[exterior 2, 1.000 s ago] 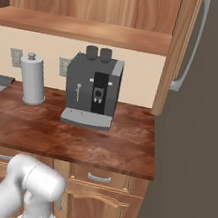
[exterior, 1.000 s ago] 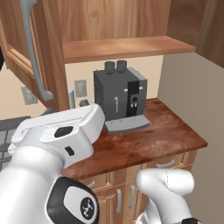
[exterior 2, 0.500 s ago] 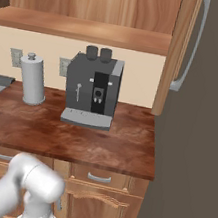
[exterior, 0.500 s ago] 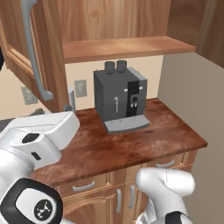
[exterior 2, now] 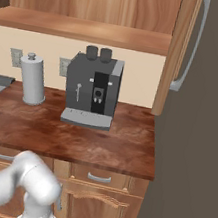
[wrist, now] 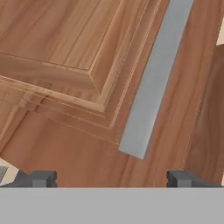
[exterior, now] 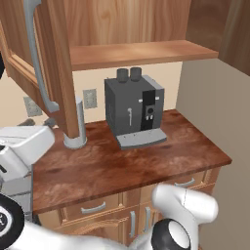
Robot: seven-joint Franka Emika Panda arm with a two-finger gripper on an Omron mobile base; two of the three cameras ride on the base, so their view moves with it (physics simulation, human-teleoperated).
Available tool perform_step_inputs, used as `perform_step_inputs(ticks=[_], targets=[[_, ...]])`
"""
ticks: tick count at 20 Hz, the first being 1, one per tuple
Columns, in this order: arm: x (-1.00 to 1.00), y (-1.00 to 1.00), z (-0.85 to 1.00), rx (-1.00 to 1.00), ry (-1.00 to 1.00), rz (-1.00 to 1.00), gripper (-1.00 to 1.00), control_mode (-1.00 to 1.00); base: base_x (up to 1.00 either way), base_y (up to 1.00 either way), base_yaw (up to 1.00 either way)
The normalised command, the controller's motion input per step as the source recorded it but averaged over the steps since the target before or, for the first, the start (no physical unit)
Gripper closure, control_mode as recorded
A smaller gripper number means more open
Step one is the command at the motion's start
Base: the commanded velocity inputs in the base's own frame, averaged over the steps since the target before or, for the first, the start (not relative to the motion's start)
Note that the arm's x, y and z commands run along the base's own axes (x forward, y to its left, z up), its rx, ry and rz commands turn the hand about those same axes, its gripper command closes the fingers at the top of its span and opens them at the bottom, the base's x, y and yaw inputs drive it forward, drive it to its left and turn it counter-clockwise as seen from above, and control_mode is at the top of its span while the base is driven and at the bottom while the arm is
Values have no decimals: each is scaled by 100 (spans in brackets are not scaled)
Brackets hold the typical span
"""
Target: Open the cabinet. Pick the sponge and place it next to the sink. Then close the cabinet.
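Half of cabinet (exterior: 58,58) handle (wrist: 153,83) cropped

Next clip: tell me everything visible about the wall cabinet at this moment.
The cabinet is medium-brown wood, mounted above the counter. Both raised-panel doors stand swung open: the left door and the right door, each with a long vertical grey bar handle. Inside, a wooden shelf and a wood-grain back panel show; no sponge is visible on the part in view. The open pincer faces a door panel close up, touching nothing.
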Motion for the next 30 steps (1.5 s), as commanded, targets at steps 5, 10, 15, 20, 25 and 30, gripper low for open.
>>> perform_step_inputs(ticks=[5,10,15,20,25,30], targets=[[26,5,-1,0,0,-8,-100,-100,0,0,0],[29,-54,0,1,0,0,-100,-100,0,0,0],[32,-75,0,2,0,0,-100,-100,0,0,0],[23,-85,0,3,-1,5,-100,-100,0,0,0],[38,-70,0,4,-6,17,-100,-100,0,0,0],[59,-58,0,4,-7,25,-100,-100,0,0,0]])
